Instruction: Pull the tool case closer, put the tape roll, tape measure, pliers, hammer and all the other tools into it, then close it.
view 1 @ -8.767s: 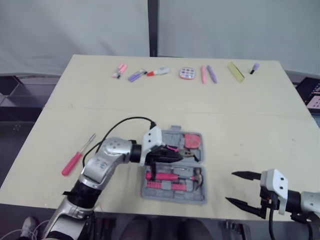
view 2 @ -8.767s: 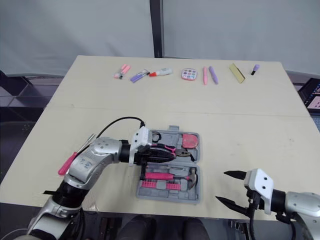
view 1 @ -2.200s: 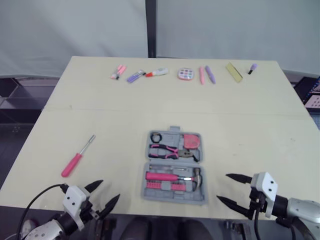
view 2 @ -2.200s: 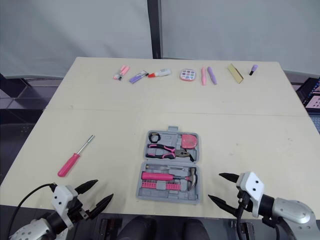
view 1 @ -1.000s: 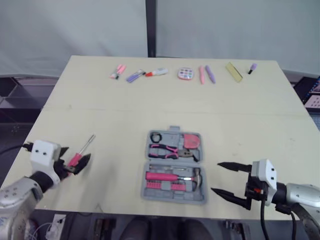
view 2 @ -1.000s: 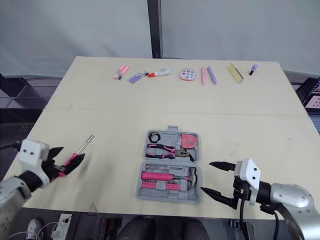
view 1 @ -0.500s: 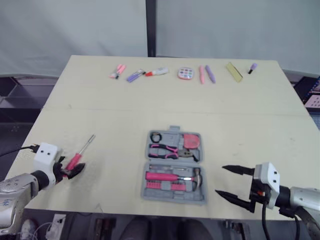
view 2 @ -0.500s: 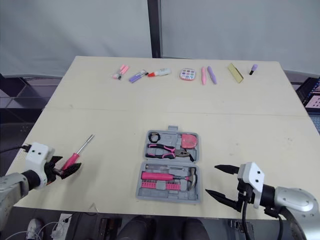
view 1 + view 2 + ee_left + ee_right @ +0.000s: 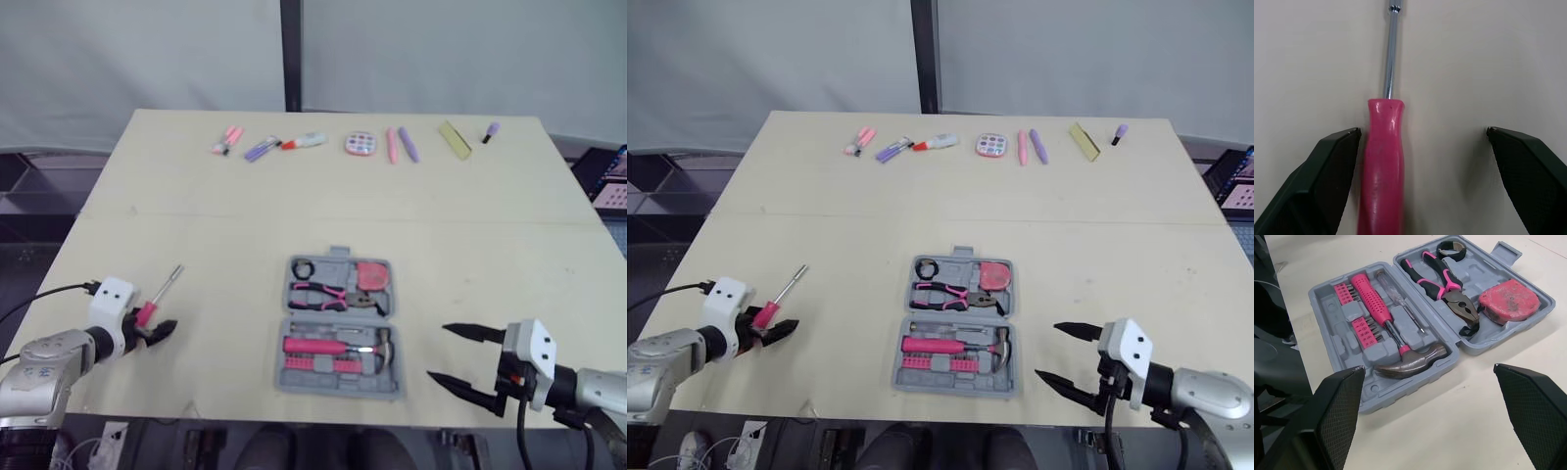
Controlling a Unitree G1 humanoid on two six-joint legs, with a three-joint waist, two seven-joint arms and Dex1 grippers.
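- Lying open and flat close to the near edge, the tool case (image 9: pixel 333 385) is within reach of both arms; the pulling-closer step looks done
- Seated in its moulded hollows are the hammer (image 9: pixel 343 346), the pliers (image 9: pixel 328 294), the tape measure (image 9: pixel 373 275) and the tape roll (image 9: pixel 305 267), so most of the packing appears finished
- Hovering low just beside the case on the robot's right, the right gripper (image 9: pixel 439 352) has its fingers spread wide and carries nothing; my guess is that it waits there to steady or shut the lid
- Reaching out on the robot's left, well apart from the case, the left gripper (image 9: pixel 155 328) is spread wide with one finger on each side of the screwdriver (image 9: pixel 1383 161). The pink handle lies close against one finger rather than centred, and nothing is gripped yet
- That screwdriver seems to be the last loose tool, its steel shaft pointing away from the wrist
- Behind everything hangs a grey curtain (image 9: pixel 441 49), split by a dark post (image 9: pixel 291 54)
- Under it all is a pale, matt table (image 9: pixel 490 255), smooth enough that a thin handle may roll when pinched off-centre
- Along the far edge sits a row of small pink and purple items (image 9: pixel 361 144), which look like no part of the toolkit
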